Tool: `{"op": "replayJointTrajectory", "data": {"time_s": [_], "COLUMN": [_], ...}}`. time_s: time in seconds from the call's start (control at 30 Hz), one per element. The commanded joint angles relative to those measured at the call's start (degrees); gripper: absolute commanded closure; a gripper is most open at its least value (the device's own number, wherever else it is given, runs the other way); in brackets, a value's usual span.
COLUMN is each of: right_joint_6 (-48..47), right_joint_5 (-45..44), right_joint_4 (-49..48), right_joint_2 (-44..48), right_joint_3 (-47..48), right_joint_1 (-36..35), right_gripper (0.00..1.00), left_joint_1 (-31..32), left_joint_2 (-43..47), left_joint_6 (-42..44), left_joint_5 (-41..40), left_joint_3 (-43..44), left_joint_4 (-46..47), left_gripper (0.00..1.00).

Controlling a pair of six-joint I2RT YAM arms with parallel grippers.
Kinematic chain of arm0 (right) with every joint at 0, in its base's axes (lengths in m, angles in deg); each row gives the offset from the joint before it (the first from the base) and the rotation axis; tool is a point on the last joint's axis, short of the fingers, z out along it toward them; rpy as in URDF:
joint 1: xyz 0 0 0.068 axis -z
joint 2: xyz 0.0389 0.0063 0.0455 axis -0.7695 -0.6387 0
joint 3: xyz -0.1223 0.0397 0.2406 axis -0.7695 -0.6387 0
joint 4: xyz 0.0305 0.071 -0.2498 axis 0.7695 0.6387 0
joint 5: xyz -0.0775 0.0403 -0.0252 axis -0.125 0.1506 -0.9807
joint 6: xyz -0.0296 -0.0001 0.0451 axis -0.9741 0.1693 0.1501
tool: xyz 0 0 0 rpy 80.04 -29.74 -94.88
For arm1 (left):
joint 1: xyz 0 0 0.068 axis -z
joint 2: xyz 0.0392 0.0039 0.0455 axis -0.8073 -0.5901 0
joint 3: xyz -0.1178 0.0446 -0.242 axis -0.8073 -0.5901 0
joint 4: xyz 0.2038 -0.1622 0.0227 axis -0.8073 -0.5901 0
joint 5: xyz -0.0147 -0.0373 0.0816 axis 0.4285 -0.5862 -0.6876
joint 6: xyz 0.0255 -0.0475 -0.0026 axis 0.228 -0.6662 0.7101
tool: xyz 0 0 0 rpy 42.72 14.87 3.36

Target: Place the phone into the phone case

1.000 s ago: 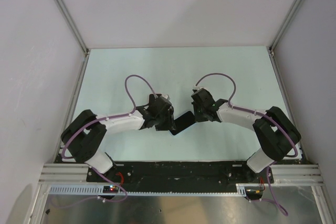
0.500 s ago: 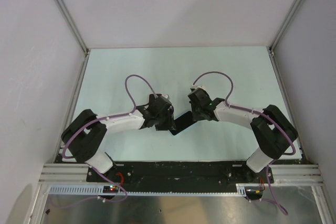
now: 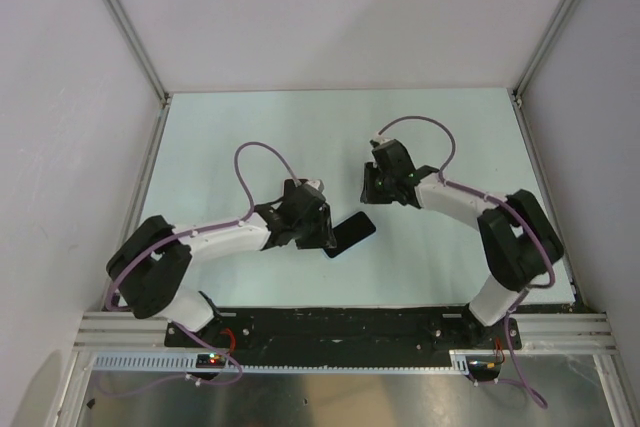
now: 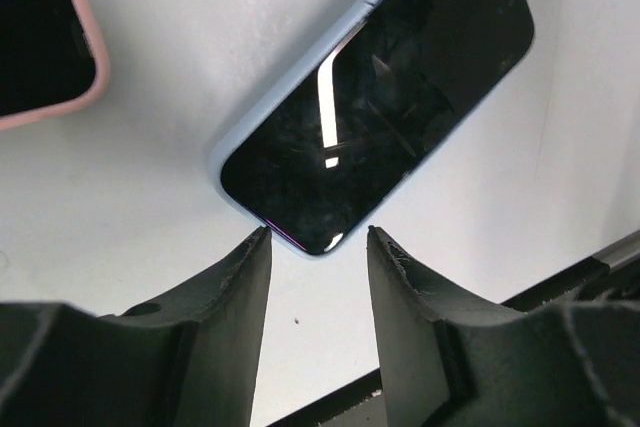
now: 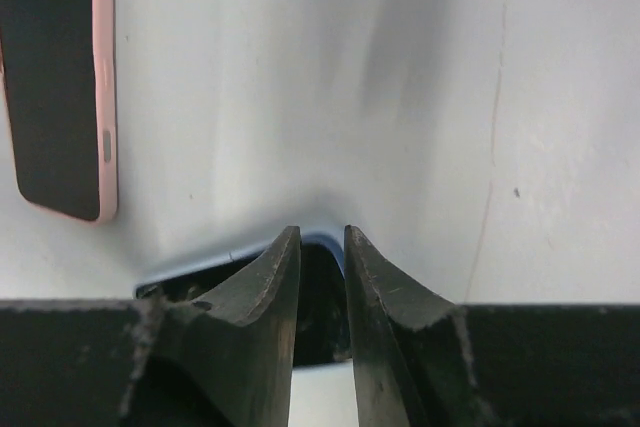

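A dark-screened phone (image 3: 352,235) lies flat on the pale table, with a light blue phone case (image 4: 232,137) rimming its edge and near corner. In the left wrist view the phone (image 4: 380,97) has its corner just ahead of my left gripper (image 4: 318,237), which is open and holds nothing. From above, my left gripper (image 3: 322,235) sits at the phone's left end. My right gripper (image 3: 374,195) hovers beyond the phone's far end, apart from it. In its own view my right gripper (image 5: 320,232) shows a narrow gap and the phone (image 5: 318,292) below.
A second dark slab with a pink rim (image 4: 40,37) lies to the left, also seen from the right wrist (image 5: 60,87); the arms hide it from above. Metal frame posts and white walls bound the table (image 3: 300,127). A black rail runs along the near edge (image 3: 340,322).
My right gripper has left the phone's end, moved toward the far side and parted its jaws a little. The phone has stayed where it was. The left gripper stays open at the phone's corner.
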Motion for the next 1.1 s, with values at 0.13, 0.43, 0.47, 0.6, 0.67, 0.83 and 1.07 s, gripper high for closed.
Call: {"op": "replayJointTrajectory", "data": {"time_s": [0.13, 0.43, 0.47, 0.6, 0.67, 0.83, 1.07], "right_joint_6": [-3.07, -6.52, -6.9, -8.1, -7.97, -7.28, -4.4], "right_joint_5": [8.28, 10.71, 10.77, 9.74, 10.18, 10.07, 8.29], "right_joint_4": [-6.4, -3.18, -2.61, -0.4, -0.25, 0.06, -0.19], "right_joint_2": [-10.3, -13.98, -13.97, -13.26, -12.31, -9.22, -3.67], "right_joint_3": [6.82, 8.79, 8.69, 7.61, 6.03, 1.97, -6.5], "right_joint_1": [1.76, 1.15, 0.82, 0.15, 0.32, 0.32, 0.78], "right_gripper": [0.72, 0.74, 0.74, 0.75, 0.75, 0.75, 0.76], "left_joint_1": [6.06, 10.68, 10.71, 10.51, 10.07, 8.15, 3.08], "left_joint_2": [2.13, -5.56, -6.23, -7.54, -7.61, -8.14, -9.47], "left_joint_6": [-2.11, -3.75, -3.98, -5.45, -5.84, -5.13, -2.18], "left_joint_5": [-0.9, -0.27, -0.06, -0.79, -2.24, -4.08, -5.32], "left_joint_3": [1.2, 5.9, 6.01, 4.56, 3.49, 1.95, 1.02], "left_joint_4": [-0.02, 1.3, 1.6, 2.5, 2.92, 3.12, 3.19], "left_gripper": [0.52, 0.52, 0.52, 0.52, 0.53, 0.53, 0.54]}}
